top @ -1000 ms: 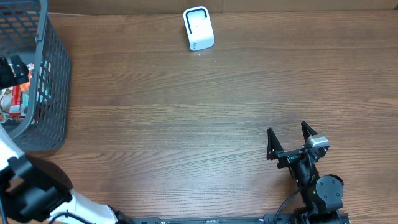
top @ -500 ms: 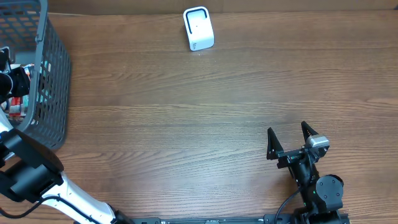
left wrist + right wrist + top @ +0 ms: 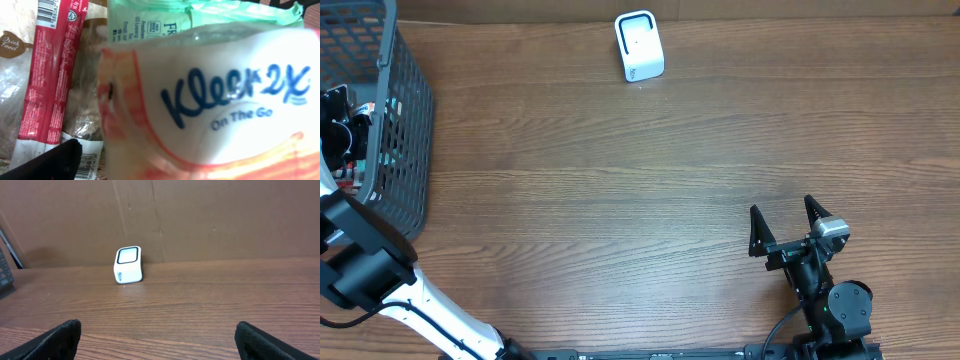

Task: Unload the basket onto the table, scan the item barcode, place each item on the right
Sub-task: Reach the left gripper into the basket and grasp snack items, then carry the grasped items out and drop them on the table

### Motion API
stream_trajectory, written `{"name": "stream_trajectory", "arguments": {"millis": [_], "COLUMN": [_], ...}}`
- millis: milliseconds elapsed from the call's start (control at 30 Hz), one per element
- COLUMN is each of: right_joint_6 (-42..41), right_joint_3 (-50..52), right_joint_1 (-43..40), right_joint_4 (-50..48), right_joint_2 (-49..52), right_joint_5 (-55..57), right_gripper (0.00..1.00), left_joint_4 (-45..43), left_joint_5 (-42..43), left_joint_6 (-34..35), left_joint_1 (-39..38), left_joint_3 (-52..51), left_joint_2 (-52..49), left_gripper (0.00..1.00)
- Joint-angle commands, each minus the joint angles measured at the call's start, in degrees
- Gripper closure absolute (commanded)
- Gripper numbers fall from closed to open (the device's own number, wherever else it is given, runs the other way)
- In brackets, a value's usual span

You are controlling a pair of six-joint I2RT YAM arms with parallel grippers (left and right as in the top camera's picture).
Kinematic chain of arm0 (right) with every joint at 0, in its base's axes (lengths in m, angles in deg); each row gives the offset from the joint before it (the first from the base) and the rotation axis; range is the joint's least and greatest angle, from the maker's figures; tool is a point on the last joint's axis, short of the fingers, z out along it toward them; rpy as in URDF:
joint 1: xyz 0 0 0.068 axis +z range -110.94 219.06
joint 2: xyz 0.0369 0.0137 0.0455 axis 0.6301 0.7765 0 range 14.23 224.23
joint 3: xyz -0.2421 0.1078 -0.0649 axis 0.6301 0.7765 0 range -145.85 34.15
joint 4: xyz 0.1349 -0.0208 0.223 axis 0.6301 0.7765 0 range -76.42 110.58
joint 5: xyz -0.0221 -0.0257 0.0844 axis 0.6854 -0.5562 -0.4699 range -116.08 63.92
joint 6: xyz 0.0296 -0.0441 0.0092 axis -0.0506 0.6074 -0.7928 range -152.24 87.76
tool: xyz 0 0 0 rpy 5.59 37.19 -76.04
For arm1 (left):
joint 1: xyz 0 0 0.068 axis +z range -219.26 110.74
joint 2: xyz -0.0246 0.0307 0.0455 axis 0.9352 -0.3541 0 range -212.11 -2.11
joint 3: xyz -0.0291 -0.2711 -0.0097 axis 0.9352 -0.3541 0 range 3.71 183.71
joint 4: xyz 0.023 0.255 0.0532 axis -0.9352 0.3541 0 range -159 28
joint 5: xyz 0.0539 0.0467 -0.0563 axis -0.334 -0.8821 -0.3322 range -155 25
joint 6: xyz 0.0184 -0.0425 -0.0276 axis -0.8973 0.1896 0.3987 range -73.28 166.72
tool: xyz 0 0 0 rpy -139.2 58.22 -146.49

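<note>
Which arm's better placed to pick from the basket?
Left. Left end effector is inside the basket, right at the Kleenex pack; right end effector sits far across the table, facing the scanner.

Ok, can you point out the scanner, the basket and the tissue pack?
scanner [image 3: 639, 47]: overhead view, its white top face.
basket [image 3: 408, 120]: overhead view, its mesh side wall.
tissue pack [image 3: 225, 95]: left wrist view, its printed front.

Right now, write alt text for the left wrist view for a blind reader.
A blurred white Kleenex On The Go tissue pack with orange edges fills most of the frame. Behind it lie a green packet at top and red stick packets at left; one dark gripper finger shows at lower left.
</note>
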Motion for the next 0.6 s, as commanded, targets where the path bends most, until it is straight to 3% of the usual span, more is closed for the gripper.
{"name": "stream_trajectory", "arguments": {"millis": [0, 267, 433, 567], "right_joint_6": [0.0, 0.0, 0.0, 0.0], "right_joint_3": [0.6, 0.6, 0.6, 0.6], "right_joint_1": [0.2, 0.2, 0.2, 0.2], "right_joint_4": [-0.1, -0.1, -0.1, -0.1], "right_joint_2": [-0.5, -0.5, -0.5, -0.5], "right_joint_5": [-0.1, -0.1, -0.1, -0.1], "right_gripper": [0.0, 0.0, 0.0, 0.0], "left_joint_4": [-0.1, -3.6, -3.5, -3.3], "left_joint_5": [0.7, 0.7, 0.7, 0.6], "left_joint_6": [0.9, 0.9, 0.8, 0.8], "left_joint_1": [-0.4, -0.8, -0.8, -0.8], "left_joint_3": [0.2, -5.3, -5.0, -4.2], "left_joint_2": [-0.5, -0.5, -0.2, 0.6], "left_gripper": [0.11, 0.12, 0.44, 0.56]}}
